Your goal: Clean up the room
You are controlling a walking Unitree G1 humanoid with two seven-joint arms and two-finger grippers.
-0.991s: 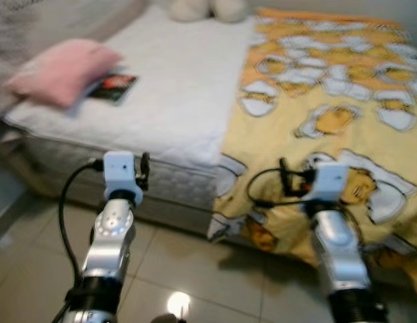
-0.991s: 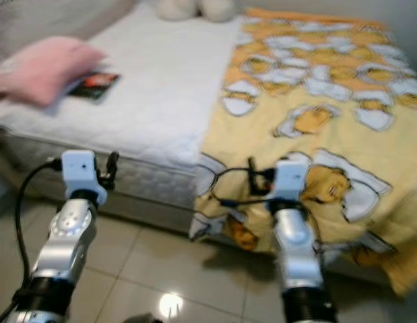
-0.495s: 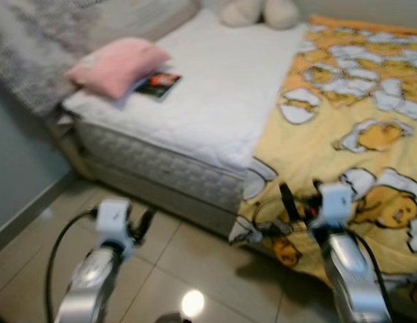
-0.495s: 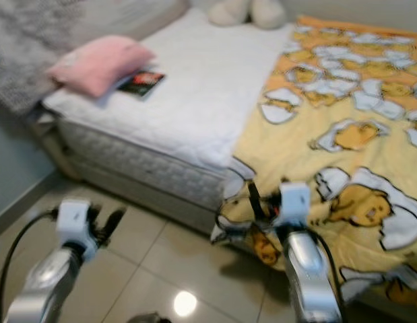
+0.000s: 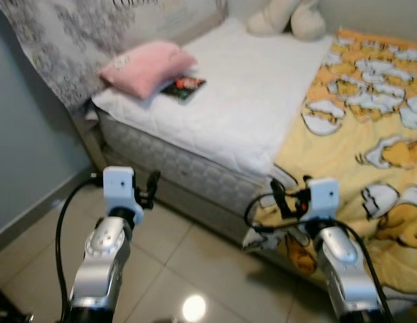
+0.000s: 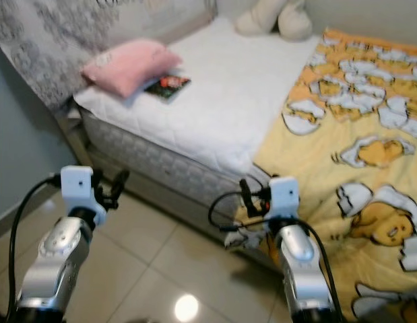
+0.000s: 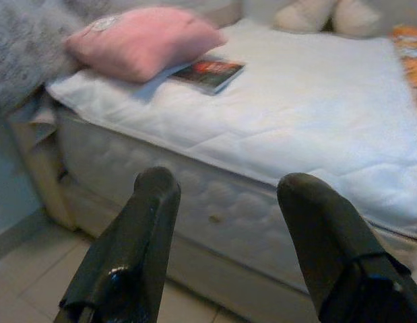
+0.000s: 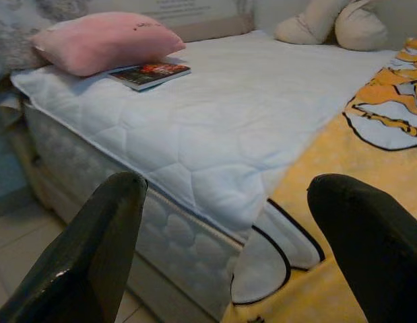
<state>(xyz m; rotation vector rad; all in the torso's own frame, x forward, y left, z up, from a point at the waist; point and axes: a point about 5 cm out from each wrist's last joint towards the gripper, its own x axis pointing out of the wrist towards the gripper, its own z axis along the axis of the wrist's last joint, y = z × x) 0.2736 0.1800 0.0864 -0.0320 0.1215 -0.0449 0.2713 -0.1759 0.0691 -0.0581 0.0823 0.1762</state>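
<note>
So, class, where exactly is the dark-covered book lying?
The dark-covered book lies on the white quilted mattress, on the robot's left, tucked against the pink pillow.

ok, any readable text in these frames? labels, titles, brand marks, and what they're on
None legible.
book: red and dark cover, print blurred.
pink pillow: small dark marks near its top edge, too small to read.
yellow blanket: cartoon pattern, no words visible.

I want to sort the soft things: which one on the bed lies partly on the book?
The pink pillow; its edge covers the book, while the cream plush toy sits far from it.
</note>
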